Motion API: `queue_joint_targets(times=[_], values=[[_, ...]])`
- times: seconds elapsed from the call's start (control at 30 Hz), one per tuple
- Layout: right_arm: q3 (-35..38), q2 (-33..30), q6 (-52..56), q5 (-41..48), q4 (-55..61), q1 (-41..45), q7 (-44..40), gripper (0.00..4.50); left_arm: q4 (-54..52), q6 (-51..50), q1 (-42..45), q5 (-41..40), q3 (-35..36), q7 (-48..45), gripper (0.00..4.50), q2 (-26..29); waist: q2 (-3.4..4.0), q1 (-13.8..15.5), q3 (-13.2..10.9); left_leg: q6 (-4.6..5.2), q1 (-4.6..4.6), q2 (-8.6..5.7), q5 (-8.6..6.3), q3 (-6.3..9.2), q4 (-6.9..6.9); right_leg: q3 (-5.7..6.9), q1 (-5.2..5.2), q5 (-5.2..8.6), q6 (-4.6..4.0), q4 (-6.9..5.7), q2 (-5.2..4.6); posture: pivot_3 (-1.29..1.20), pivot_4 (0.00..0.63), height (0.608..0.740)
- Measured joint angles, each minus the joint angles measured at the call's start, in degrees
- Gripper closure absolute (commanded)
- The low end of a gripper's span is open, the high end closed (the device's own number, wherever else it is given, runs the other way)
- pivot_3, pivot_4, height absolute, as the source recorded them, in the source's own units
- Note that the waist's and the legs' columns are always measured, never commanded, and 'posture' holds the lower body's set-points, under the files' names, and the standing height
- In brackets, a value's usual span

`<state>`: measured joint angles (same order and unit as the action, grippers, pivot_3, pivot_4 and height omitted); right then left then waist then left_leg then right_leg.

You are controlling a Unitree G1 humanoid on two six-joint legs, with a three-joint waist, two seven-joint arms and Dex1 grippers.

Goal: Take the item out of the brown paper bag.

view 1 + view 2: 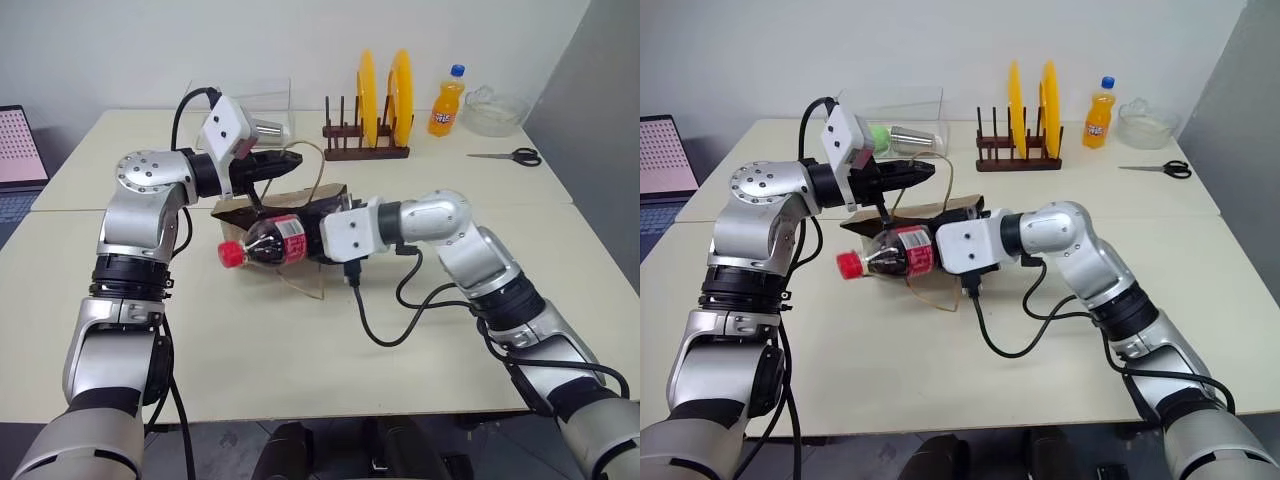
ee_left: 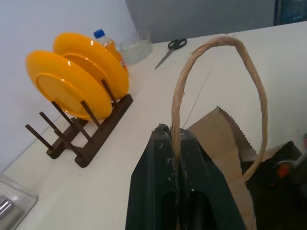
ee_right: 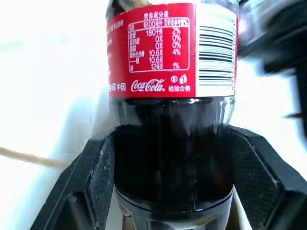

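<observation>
The item, a small dark cola bottle (image 1: 268,242) with a red label and red cap, is held well above the table with its cap to the left. My right gripper (image 3: 172,182) is shut on its base, one finger (image 3: 98,177) on each side. Behind it, the brown paper bag (image 1: 325,198) lies with its dark mouth toward the bottle. My left gripper (image 2: 173,143) is shut on one tan cord handle (image 2: 261,100) and holds it up above the bag. The other handle (image 1: 305,287) lies on the table.
A wooden rack with two yellow plates (image 1: 368,100) stands at the back. An orange soda bottle (image 1: 446,102), a glass bowl (image 1: 494,110) and scissors (image 1: 512,156) are at the back right. A clear box (image 1: 902,118) holding a metal cup sits behind my left arm. A laptop (image 1: 20,150) is at the far left.
</observation>
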<state>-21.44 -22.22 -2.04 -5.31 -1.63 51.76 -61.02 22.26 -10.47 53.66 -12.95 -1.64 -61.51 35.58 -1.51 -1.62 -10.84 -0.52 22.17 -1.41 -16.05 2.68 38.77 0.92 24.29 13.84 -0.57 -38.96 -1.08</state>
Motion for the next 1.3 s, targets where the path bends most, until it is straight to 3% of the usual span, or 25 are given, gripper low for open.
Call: queue_joint_targets(times=[0.2, 0.37, 0.5, 0.67, 0.83, 1.07, 1.2, 1.3], values=[[8.92, -4.39, 7.23, 8.52, 7.26, -1.89, 0.43, 1.61, 0.24, 0.94, 0.09, 0.48, -0.32, 0.12, 4.5, -1.07, 0.0, 0.17, 0.0, 0.01, 0.0, 0.0, 0.0, 0.0, 0.01, 0.0, -0.02, 0.0, 0.0, 0.01, -0.02, 0.0, 0.15, 0.74], [17.43, -13.98, 12.75, 9.23, 10.93, -6.82, 3.08, 1.61, 0.62, 1.28, 0.1, 0.78, -0.32, 0.0, 4.5, -0.91, 0.0, 0.38, 0.0, 0.02, 0.02, -0.01, -0.01, -0.03, 0.0, 0.0, -0.03, 0.01, 0.01, 0.04, -0.02, 0.0, 0.15, 0.74], [19.7, -23.09, 10.69, 5.93, 8.22, -13.38, 3.58, 1.61, 0.73, 2.3, 0.03, 0.88, -0.32, -0.42, 4.5, -0.65, -0.02, 0.63, -0.01, 0.03, 0.02, -0.01, -0.01, -0.11, -0.01, -0.03, -0.04, 0.01, 0.02, 0.06, -0.02, 0.0, 0.15, 0.74], [13.13, -29.25, 0.86, -3.53, -2.05, -16.94, 3.58, 1.61, 1.15, 3.36, 0.1, 1.09, -0.37, -0.47, 4.5, -1.18, -0.02, 0.0, -0.01, 0.04, -0.11, 0.04, -0.01, -0.33, -0.03, -0.17, -0.04, 0.08, 0.14, 0.02, 0.01, 0.0, 0.15, 0.74], [4.84, -27.87, -6.94, -12.16, -16.55, -13.73, 4.69, 1.61, 1.17, 3.48, 0.17, 1.15, -0.39, -0.63, 4.5, -1.7, 0.01, -0.24, -0.07, 0.03, -0.13, 0.05, -0.01, -0.46, -0.02, -0.29, -0.01, 0.02, 0.04, 0.0, 0.02, 0.0, 0.15, 0.74], [0.5, -25.08, -13.95, -16.19, -27.4, -6.07, 4.54, 1.61, 0.93, 3.43, 0.1, 1.13, -0.38, -0.6, 4.5, -1.74, 0.02, -0.01, -0.08, 0.01, -0.09, 0.06, 0.0, -0.43, -0.02, -0.23, -0.02, 0.01, 0.03, 0.03, 0.01, 0.0, 0.15, 0.74], [-0.83, -24.01, -16.4, -18.26, -31.73, -2.95, 4.79, 0.2, 0.67, 3.39, -0.04, 1.13, -0.38, -0.57, 4.5, -1.68, 0.03, -0.07, -0.08, 0.01, -0.11, 0.05, 0.0, -0.49, 0.01, -0.29, -0.04, -0.02, 0.08, 0.04, 0.0, 0.0, 0.15, 0.74], [-1.16, -23.89, -16.66, -18.68, -33.12, -1.14, 4.46, 0.05, 0.13, 3.18, -0.27, 0.96, -0.36, -0.6, 4.5, -1.62, 0.02, -0.04, -0.08, 0.01, -0.12, 0.05, 0.0, -0.45, 0.01, -0.26, -0.05, -0.02, 0.07, 0.02, 0.0, 0.0, 0.15, 0.74]])
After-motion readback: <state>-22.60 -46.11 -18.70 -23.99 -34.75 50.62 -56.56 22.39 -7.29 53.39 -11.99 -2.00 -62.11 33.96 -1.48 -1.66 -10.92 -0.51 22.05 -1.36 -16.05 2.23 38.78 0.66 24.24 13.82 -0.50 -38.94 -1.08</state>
